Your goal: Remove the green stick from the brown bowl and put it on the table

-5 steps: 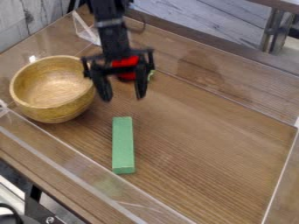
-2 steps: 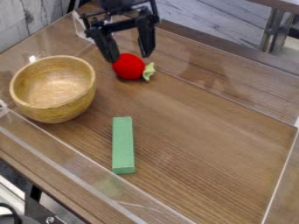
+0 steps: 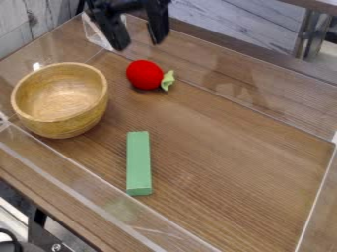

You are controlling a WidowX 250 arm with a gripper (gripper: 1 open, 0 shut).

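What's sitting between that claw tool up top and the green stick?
The red round toy lies between the tool and the green stick, in the camera view.

The green stick [image 3: 138, 163] lies flat on the tabletop [image 3: 243, 148], a plain, matte, light green bar, its long side running from the far edge toward the near edge, ending close to the near clear wall. The brown bowl [image 3: 58, 98] sits upright by the left edge, round, thick-walled, pale tan wood with visible grain, nothing inside it. Stick and bowl are apart, the stick nearer the front.
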